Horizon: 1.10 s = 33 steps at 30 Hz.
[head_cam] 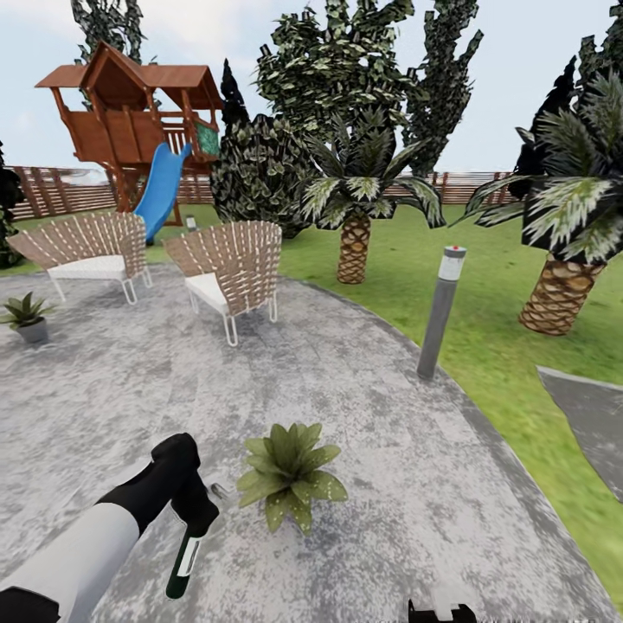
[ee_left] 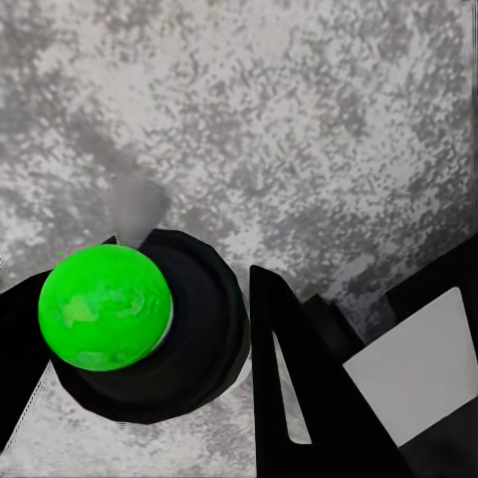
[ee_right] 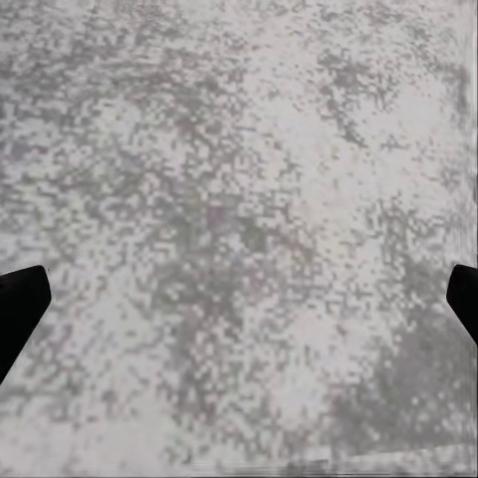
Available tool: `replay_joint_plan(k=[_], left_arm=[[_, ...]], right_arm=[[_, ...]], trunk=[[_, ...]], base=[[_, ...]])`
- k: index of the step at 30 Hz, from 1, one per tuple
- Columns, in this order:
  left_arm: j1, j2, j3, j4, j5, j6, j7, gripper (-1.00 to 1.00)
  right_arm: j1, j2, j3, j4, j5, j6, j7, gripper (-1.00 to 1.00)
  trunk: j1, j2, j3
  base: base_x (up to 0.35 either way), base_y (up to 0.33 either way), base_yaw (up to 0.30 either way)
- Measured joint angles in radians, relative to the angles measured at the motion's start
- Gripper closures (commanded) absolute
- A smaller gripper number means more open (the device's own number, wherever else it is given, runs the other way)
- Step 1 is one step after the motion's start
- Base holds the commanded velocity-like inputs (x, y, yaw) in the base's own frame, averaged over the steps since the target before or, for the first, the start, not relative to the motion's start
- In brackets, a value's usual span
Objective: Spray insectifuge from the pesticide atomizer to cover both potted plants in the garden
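Observation:
My left gripper [head_cam: 195, 512] is shut on the pesticide atomizer [head_cam: 183, 561], a dark green-black bottle with a white label strip that hangs bottom-down over the stone patio. In the left wrist view the bottle [ee_left: 149, 339] shows end-on with a bright green round face, black fingers [ee_left: 299, 388] on both sides. One potted plant [head_cam: 290, 474], a low rosette of green leaves, sits just right of the bottle. The other potted plant [head_cam: 28, 315], in a small grey pot, stands at the patio's far left. My right gripper [head_cam: 441, 613] [ee_right: 239, 299] is open over bare stone.
Two woven chairs [head_cam: 229, 275] [head_cam: 86, 251] stand at the back of the patio [head_cam: 363, 519]. A grey bollard lamp [head_cam: 439, 313] rises at the patio's right edge. Palms [head_cam: 355, 234] [head_cam: 562, 285] grow on the lawn. A wooden playhouse with a blue slide [head_cam: 162, 192] stands by the fence.

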Motion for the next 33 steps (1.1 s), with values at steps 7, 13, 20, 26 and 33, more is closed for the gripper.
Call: replay_joint_plan(k=[7,13,20,26,33], left_arm=[[-0.001,-0.001,-0.001,0.0,-0.002,0.002,0.0,1.0],[0.0,-0.001,-0.003,0.0,-0.002,0.004,0.0,1.0],[0.001,-0.002,-0.005,0.0,-0.002,0.005,0.001,1.0],[0.004,0.022,0.005,0.003,-0.003,-0.002,0.017,1.0],[0.041,0.03,0.009,0.006,0.004,-0.012,0.03,1.0]], right_arm=[[0.0,0.001,0.0,0.0,0.0,0.0,0.0,-1.0],[0.0,0.001,0.0,0.0,0.0,0.001,0.001,-1.0],[0.0,0.0,0.0,0.0,0.0,0.0,0.0,-1.0],[0.0,0.0,0.0,0.0,0.0,-0.001,0.001,-1.0],[0.0,0.0,0.0,0.0,0.0,-0.001,0.001,-1.0]], trunk=[[0.0,0.0,0.0],[0.0,0.0,0.0],[0.0,0.0,0.0],[0.0,0.0,0.0],[0.0,0.0,0.0]], base=[[0.001,0.073,-0.264],[-0.018,0.282,-0.264],[-0.139,0.294,-0.057],[-0.072,0.237,0.0],[-0.004,0.024,0.0]])
